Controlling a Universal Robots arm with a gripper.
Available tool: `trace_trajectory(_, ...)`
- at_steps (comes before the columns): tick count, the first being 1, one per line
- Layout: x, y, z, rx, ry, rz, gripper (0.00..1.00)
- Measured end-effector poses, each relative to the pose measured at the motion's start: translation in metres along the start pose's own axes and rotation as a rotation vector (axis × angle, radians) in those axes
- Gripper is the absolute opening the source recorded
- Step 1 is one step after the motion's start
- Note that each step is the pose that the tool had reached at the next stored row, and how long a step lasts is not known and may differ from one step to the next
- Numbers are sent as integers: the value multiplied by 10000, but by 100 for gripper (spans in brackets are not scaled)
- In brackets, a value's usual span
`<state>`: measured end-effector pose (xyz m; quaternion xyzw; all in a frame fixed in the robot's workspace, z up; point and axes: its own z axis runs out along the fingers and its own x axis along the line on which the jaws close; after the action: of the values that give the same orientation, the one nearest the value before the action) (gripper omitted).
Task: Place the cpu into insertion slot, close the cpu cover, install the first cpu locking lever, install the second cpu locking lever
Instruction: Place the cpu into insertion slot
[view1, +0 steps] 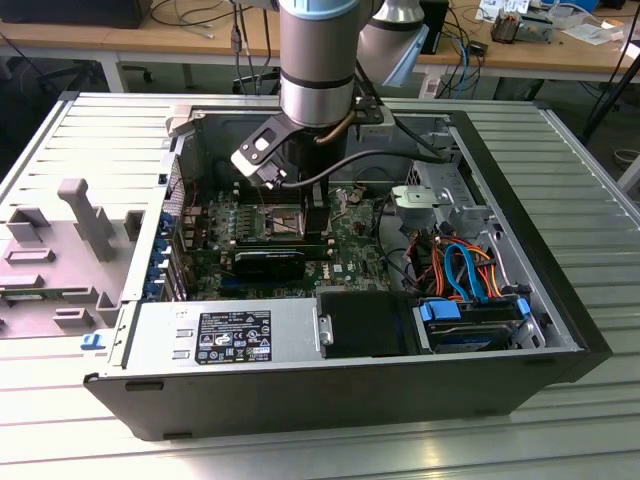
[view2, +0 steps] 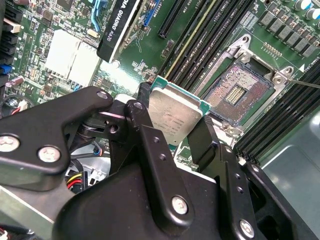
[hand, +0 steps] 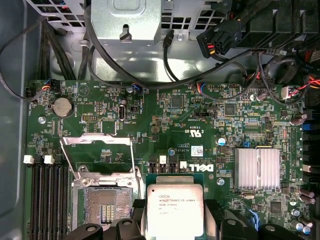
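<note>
One chip (view2: 172, 117) is held in the gripper (view2: 175, 114), just beside the open socket (view2: 240, 92).
The two black fingers (view2: 150, 142) are clamped on opposite edges of the chip, with its grey metal top facing up. In both wrist views it sits above the green board (hand: 200, 115), next to the socket rather than over it. The cover (hand: 96, 141) stands raised off the socket, so the pin field lies bare. The chip looks light, thin and stiff, and its smooth metal could slip. Its edges seem the right place to hold, since the underside and the socket's pins are probably easy to damage. In the exterior view the arm reaches down into the computer case (view1: 300, 400).
</note>
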<state>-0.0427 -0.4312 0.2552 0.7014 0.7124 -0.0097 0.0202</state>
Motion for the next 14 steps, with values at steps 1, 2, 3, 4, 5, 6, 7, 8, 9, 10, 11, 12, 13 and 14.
trace_trajectory(1, 0, -1, 3, 0, 0, 1, 55)
trace_trajectory(2, 1, -7, 5, 0, 0, 4, 55)
trace_trajectory(3, 2, -12, 6, -1, 0, 1, 55)
trace_trajectory(4, 8, -17, 9, -1, 3, 1, 55)
trace_trajectory(5, 23, -20, 8, 1, 0, 0, 55)
trace_trajectory(6, 48, -20, 9, 0, -1, 0, 55)
trace_trajectory(7, 58, -20, 10, 0, 1, 1, 55)
trace_trajectory(8, 63, -20, 11, -1, 1, -1, 55)
trace_trajectory(9, 67, -19, 11, 0, 0, -2, 55)
trace_trajectory(10, 67, -20, 11, 0, 1, -2, 55)
trace_trajectory(11, 69, -20, 12, 0, 0, 0, 55)
trace_trajectory(12, 72, -20, 12, 1, 0, 0, 55)
trace_trajectory(13, 77, -20, 13, 0, 0, 1, 55)
trace_trajectory(14, 84, -20, 14, 1, -1, 1, 55)
